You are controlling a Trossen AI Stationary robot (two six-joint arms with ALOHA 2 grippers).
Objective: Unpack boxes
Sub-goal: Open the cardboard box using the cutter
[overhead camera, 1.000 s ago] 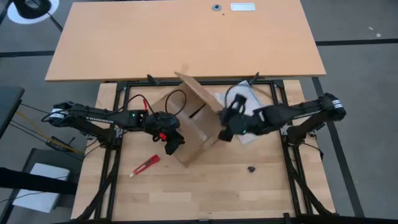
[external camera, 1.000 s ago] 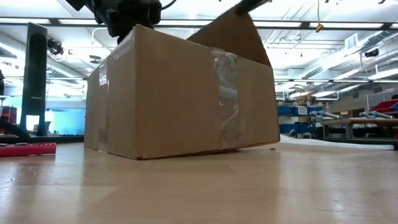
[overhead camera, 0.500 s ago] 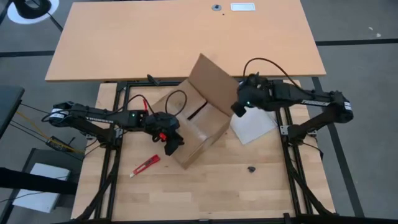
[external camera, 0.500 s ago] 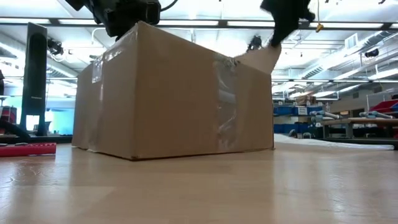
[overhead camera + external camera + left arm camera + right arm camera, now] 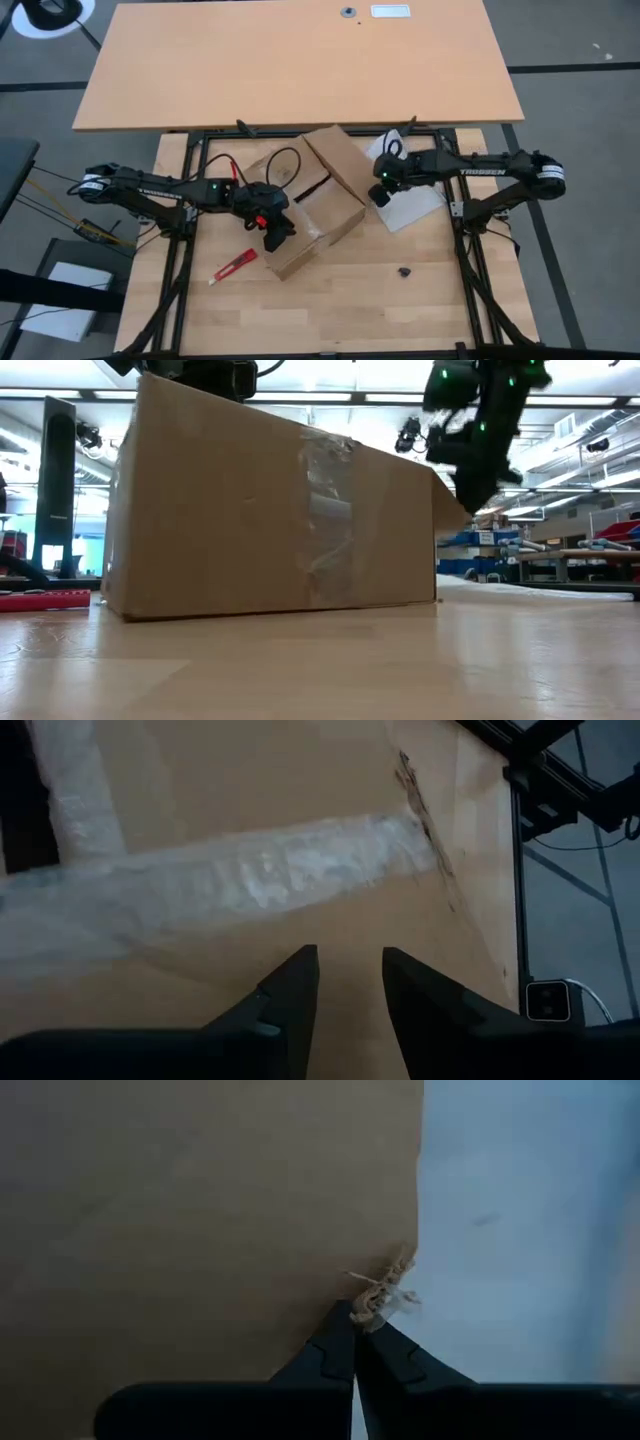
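Observation:
The brown cardboard box stands on the wooden table, with a clear tape strip across its top. One flap is folded outward on its far right side. My left gripper is open over the box's near left top, nothing between its fingers. My right gripper is shut at the outer edge of that flap. In the low view the flap's corner sticks out beside my right gripper. My left gripper sets its open fingertips on the box's top panel, just short of the tape strip, slanting down from the table's left. The fingers themselves hide the place of touch. My right gripper touches the flap's frayed free edge with its shut fingertips, coming steeply from above. Nothing is pinched between the fingers. The flap lies bent outward and down under them.
A white sheet or bag lies on the table right of the box, under my right arm. A red utility knife lies near the box's left corner, and a small dark object lies at the near right. A larger table stands beyond.
My right gripper has gone from the box's right side toward the far right, then down, rolling as it went. The flap has swung from standing up to folded outward and down. The box has turned somewhat on the table.

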